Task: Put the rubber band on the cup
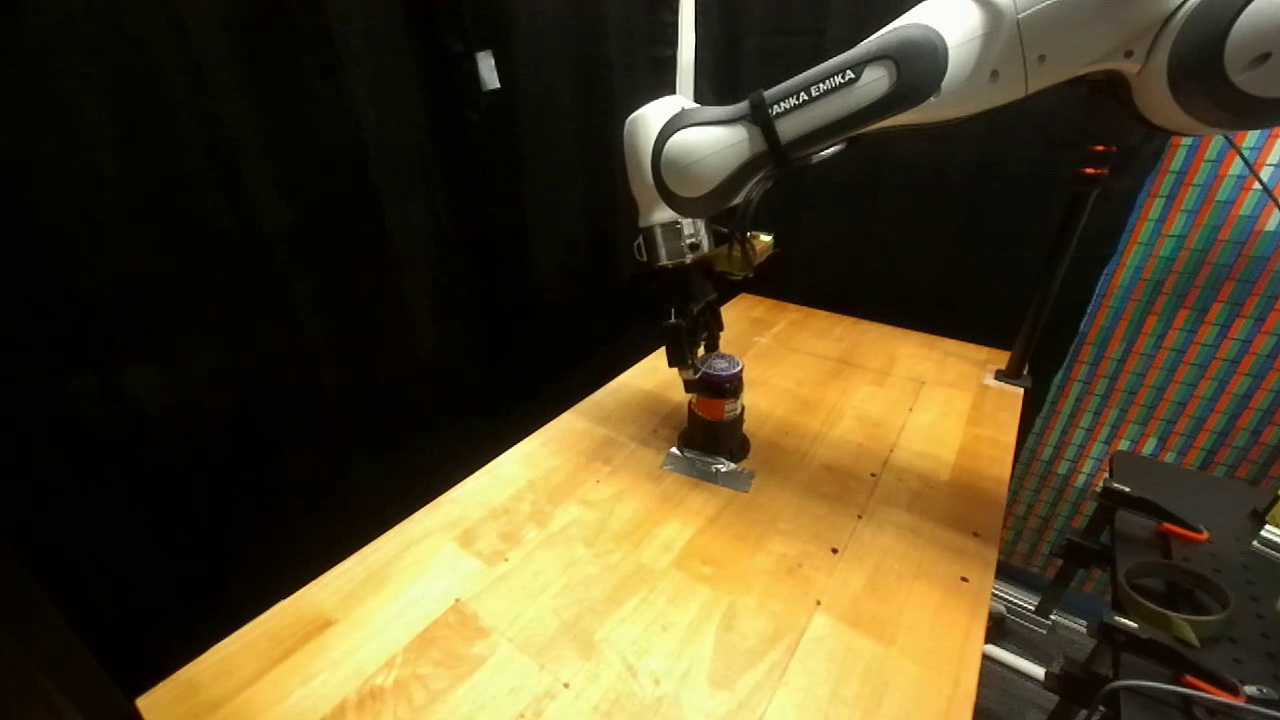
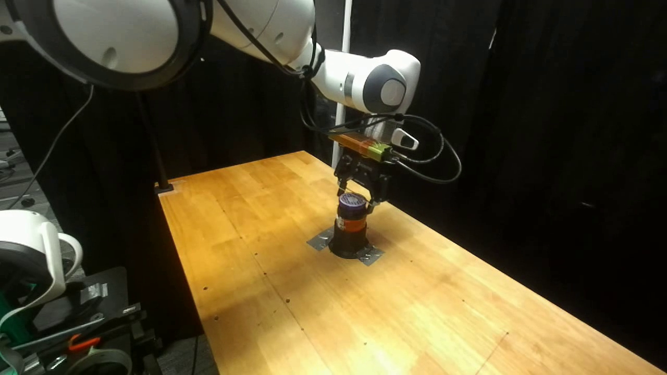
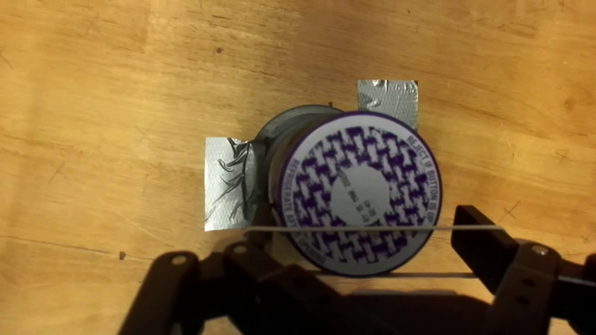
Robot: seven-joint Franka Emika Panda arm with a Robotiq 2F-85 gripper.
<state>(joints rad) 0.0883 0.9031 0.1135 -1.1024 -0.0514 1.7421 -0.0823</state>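
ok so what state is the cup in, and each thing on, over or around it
cup: upright
lid: on the cup
claw: open, jaws apart
rubber band: stretched taut across the claw, one strand crossing over the lid
tape strips: stuck down at the cup's foot

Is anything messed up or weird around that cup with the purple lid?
Nothing looks spilled or broken. One oddity: the silver tape left of the cup in the wrist view is wrinkled and creased instead of smooth. The rubber band stretched between the spread jaws looks funny too, but it's for the task.
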